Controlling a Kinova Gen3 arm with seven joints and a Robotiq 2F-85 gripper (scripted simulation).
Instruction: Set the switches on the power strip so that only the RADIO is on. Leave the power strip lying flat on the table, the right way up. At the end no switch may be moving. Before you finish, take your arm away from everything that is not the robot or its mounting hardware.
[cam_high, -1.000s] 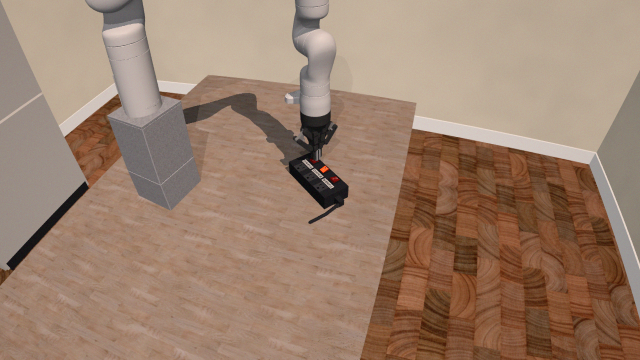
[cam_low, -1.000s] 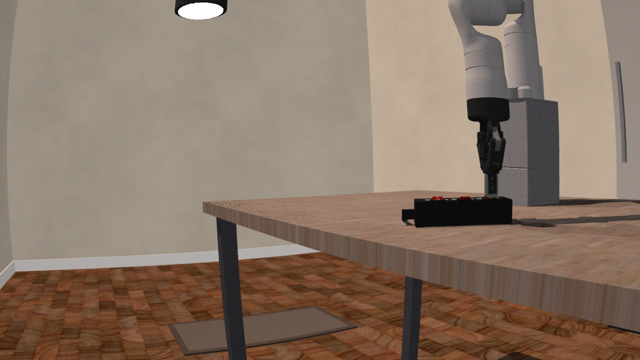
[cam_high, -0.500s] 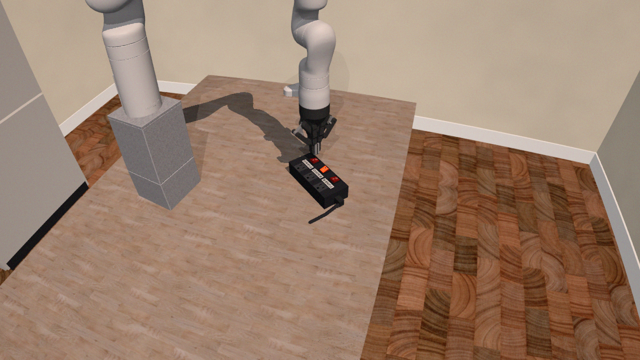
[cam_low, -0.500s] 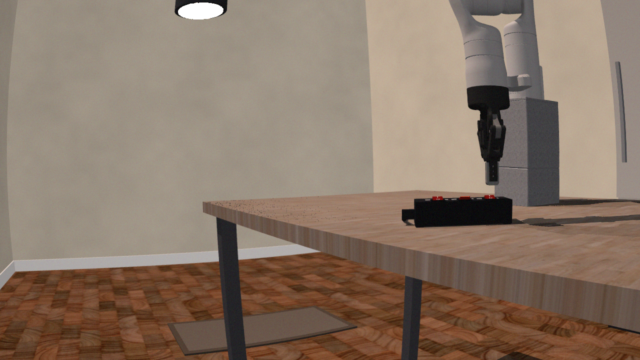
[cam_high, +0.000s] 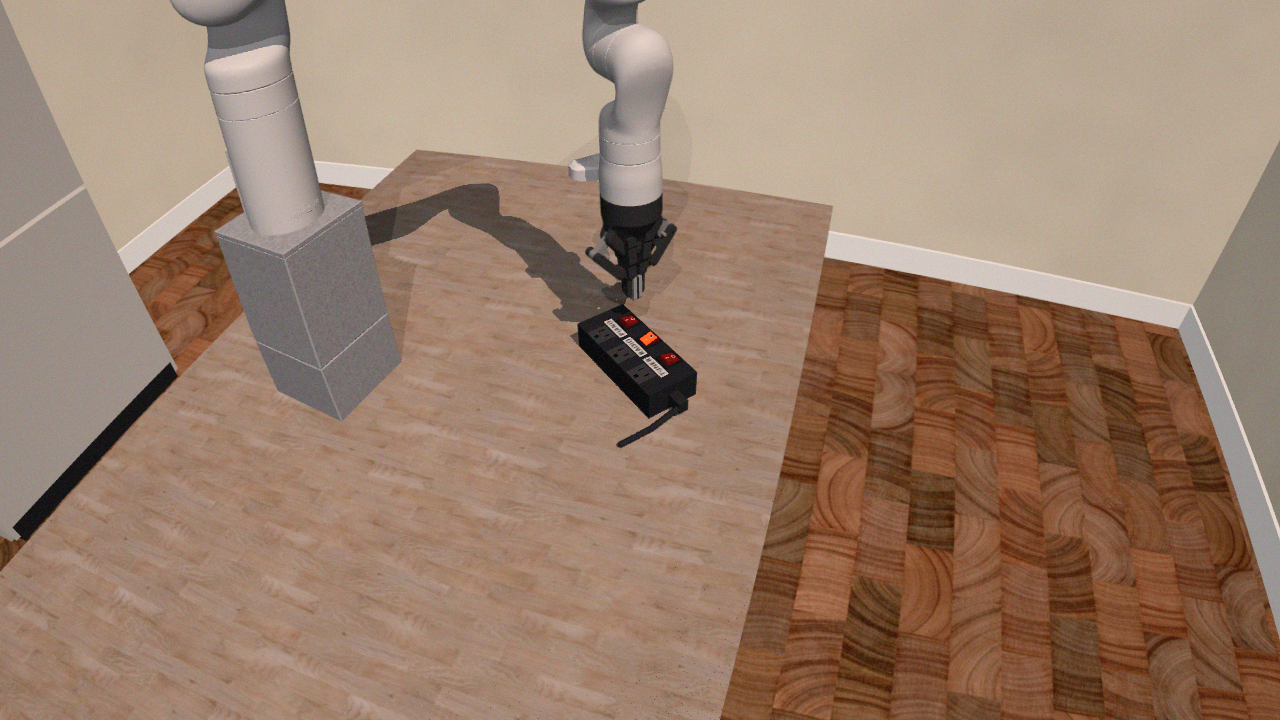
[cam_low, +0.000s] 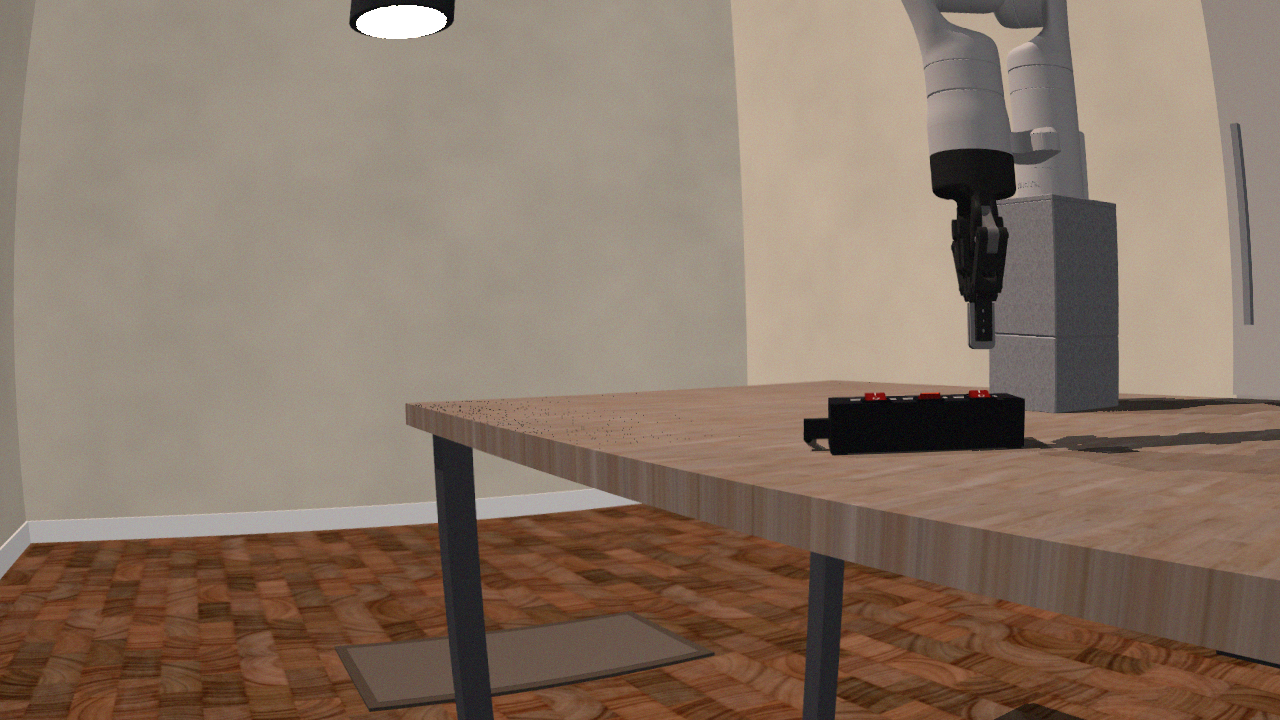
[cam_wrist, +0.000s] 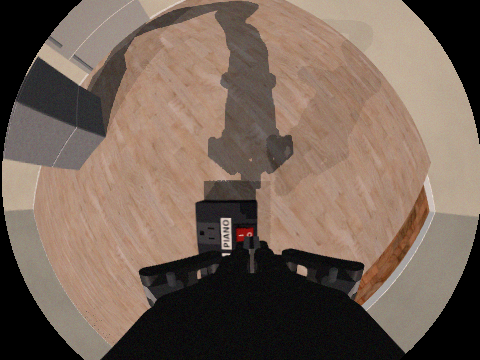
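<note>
The black power strip (cam_high: 660, 394) (cam_low: 926, 428) (cam_wrist: 207, 214) lies flat on the table, right way up. In the top view the PIANO switch (cam_high: 629, 320) (cam_low: 979, 394) (cam_wrist: 244, 234) is dark red, unlit. The middle RADIO switch (cam_high: 648, 338) (cam_low: 930, 395) glows orange, lit. The third switch (cam_high: 669, 359) (cam_low: 874, 396), nearest the cord, is dark red, unlit; its label is hard to read. My gripper (cam_high: 633, 293) (cam_low: 981, 344) (cam_wrist: 251, 245) is shut and empty, upright above the PIANO end of the strip, touching nothing. In the wrist view it hides the other two switches.
A short black cord (cam_high: 646, 429) leaves the strip's near end. The grey pedestal (cam_high: 326, 313) (cam_low: 1056, 295) (cam_wrist: 55, 130) under the arm's base stands to the left in the top view. The table's right edge runs beyond the strip.
</note>
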